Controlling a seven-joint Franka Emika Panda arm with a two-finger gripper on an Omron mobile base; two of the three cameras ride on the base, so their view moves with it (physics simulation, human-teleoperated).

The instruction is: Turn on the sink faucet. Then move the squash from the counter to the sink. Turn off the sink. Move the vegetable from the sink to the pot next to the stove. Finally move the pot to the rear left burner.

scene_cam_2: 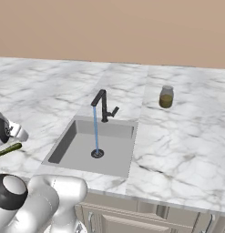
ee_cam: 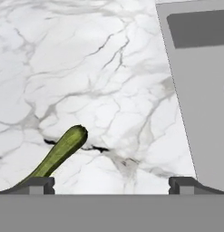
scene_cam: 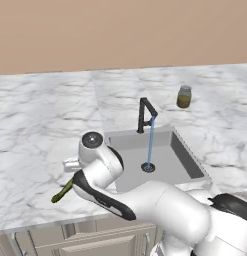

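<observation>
A: Marble counter (scene_cam: 40, 125) under a tan wall; water runs from the faucet (scene_cam: 145, 114) into the sink (scene_cam: 187, 160).

B: The squash (ee_cam: 59, 152)?

A: On the counter left of the sink, its near end hidden behind the arm.

B: And the gripper (ee_cam: 111, 183)?

A: Jaws wide apart, empty, above the counter, one fingertip (ee_cam: 36, 185) over the squash's end.

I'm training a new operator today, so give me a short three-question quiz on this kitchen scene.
1. True or false: water runs from the faucet into the sink.
2. Where does the squash lie? A) in the sink B) on the counter C) held off the counter by the fingers
3. Fill in: the gripper is ____ (open/shut).

Key: 1 true; 2 B; 3 open.
</observation>
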